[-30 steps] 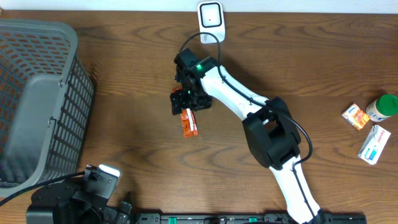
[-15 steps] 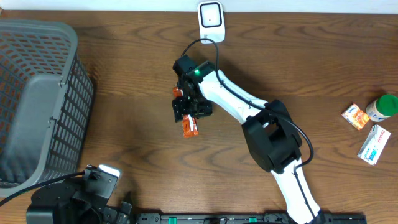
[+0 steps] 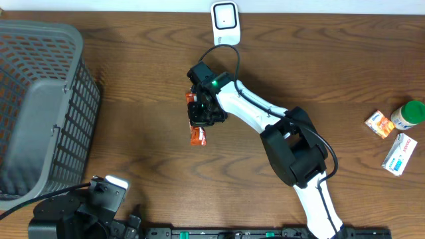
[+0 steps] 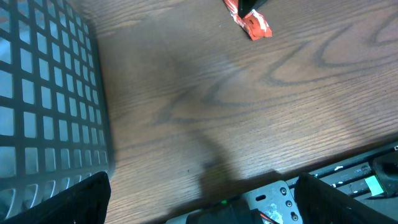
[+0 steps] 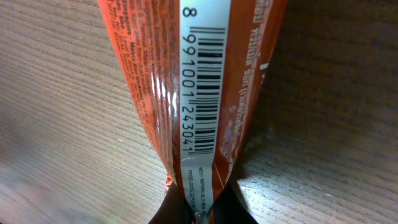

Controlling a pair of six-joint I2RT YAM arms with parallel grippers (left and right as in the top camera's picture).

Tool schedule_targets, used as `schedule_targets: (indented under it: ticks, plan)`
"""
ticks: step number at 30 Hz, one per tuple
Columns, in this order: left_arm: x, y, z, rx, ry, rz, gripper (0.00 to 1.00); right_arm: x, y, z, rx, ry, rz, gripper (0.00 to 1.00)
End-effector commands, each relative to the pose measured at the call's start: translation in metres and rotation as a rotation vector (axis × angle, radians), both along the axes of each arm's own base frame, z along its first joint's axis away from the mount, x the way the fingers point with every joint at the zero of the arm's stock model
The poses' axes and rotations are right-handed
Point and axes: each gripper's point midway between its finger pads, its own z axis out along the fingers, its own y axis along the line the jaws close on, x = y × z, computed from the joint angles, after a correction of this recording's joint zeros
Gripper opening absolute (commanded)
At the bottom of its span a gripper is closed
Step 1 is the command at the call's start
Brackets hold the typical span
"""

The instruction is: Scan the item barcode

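The right pincer point(image 3: 201, 115) was clamped on the middle of the orange foil snack packet point(image 3: 198, 135), which lay on the brown wooden table point(image 3: 133, 79) well short of the white box-shaped barcode scanner point(image 3: 225, 18), on the robot's side of it and slightly to its left. The packet's white seam strip with its black barcode faced the wrist camera. The left pincer point(image 4: 202, 196) stood wide and empty, far from the scanner, beside the grey plastic mesh basket point(image 3: 40, 99).
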Motion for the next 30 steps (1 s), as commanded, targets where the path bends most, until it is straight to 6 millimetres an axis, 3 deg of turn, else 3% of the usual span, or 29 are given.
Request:
schedule_targets:
  ticks: [1,5,9,13,20,24,30]
  plan:
    - [-0.001,0.000,0.002,0.005,-0.009,-0.006,0.95,-0.031,-0.042,-0.071,-0.213,0.099,0.013,0.01]
    - [-0.001,0.000,0.002,0.005,-0.008,-0.006,0.95,-0.010,-0.039,-0.032,-0.182,-0.042,0.107,0.01]
    - [-0.001,0.000,0.002,0.005,-0.009,-0.006,0.95,-0.004,-0.025,0.040,-0.060,-0.218,0.391,0.01]
    - [-0.001,0.000,0.002,0.005,-0.008,-0.006,0.95,-0.028,-0.042,0.101,-0.042,-0.273,0.600,0.01]
    - [-0.001,0.000,0.002,0.005,-0.008,-0.006,0.95,-0.077,-0.059,0.173,0.086,-0.355,0.905,0.01]
    - [-0.001,0.000,0.002,0.005,-0.008,-0.006,0.95,-0.103,-0.064,0.202,0.178,-0.383,0.996,0.01]
    - [-0.001,0.000,0.002,0.005,-0.009,-0.006,0.95,-0.122,-0.076,0.228,0.196,-0.432,1.055,0.01]
